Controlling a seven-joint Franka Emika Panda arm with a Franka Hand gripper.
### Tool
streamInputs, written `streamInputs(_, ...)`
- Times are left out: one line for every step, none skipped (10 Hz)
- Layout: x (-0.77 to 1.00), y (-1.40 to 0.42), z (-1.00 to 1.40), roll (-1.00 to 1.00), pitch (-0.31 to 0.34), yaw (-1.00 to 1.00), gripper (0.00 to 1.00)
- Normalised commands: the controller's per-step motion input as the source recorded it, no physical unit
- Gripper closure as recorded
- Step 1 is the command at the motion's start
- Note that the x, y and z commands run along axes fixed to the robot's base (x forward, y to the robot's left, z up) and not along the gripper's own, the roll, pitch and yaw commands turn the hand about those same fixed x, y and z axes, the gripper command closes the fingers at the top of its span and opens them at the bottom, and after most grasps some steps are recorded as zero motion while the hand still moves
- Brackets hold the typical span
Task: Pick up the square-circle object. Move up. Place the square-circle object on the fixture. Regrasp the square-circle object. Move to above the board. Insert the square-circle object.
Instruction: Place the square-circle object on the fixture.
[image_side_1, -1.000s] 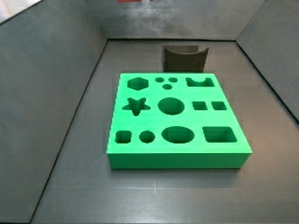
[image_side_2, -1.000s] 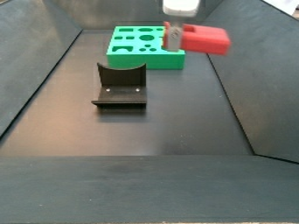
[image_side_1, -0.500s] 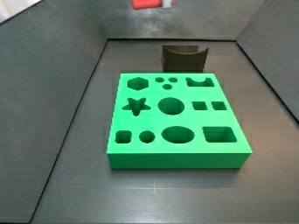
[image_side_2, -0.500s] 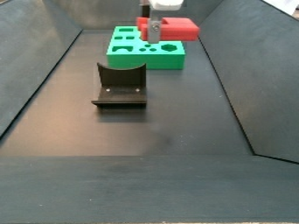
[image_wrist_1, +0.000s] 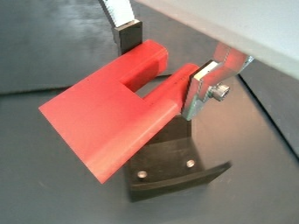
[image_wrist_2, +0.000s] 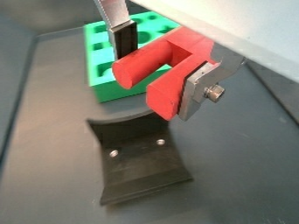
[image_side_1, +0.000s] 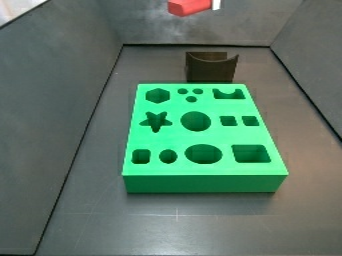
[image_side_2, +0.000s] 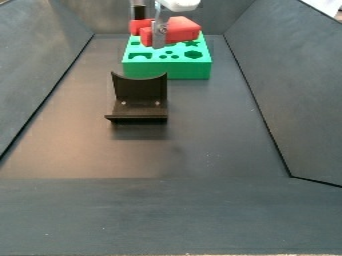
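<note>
My gripper (image_wrist_2: 160, 66) is shut on the square-circle object (image_wrist_2: 158, 61), a red block with a notch. The silver fingers (image_wrist_1: 201, 87) press on its two prongs. It hangs high in the air in both side views (image_side_2: 171, 24) (image_side_1: 191, 6). The dark fixture (image_wrist_2: 140, 157) with its scooped top stands on the floor right below the gripper in both wrist views (image_wrist_1: 170, 171). The green board (image_side_1: 201, 135) with its shaped holes lies flat beside the fixture (image_side_1: 210, 66). In a side view the board (image_side_2: 167, 57) lies behind the fixture (image_side_2: 138, 97).
Sloped grey walls (image_side_2: 267, 90) enclose the dark floor on all sides. The board's edge (image_wrist_2: 103, 79) shows behind the held block in a wrist view.
The gripper has carried the red object sideways through the air, from off to one side of the board to over the fixture. The grip has not changed.
</note>
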Motion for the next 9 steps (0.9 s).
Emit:
streamInputs(0.16, -0.01, -0.01, 0.03, 0.100, 1.00, 1.00)
streamInputs(0.07, -0.01, 0.00, 0.03, 0.112, 1.00, 1.00)
streamInputs(0.26, 0.20, 0.11, -0.51, 0.132, 1.00, 1.00)
streamInputs(0.25, 0.20, 0.10, -0.55, 0.145, 1.00, 1.00)
streamInputs(0.19, 0.15, 0.04, -0.60, 0.170, 1.00, 1.00)
streamInputs(0.13, 0.08, 0.02, -0.63, 0.208, 1.00, 1.00)
streamInputs(0.10, 0.05, 0.02, -0.65, 0.241, 1.00, 1.00)
streamInputs(0.09, 0.04, 0.01, -0.68, 0.283, 1.00, 1.00)
streamInputs(0.09, 0.04, 0.00, -0.72, 0.340, 1.00, 1.00)
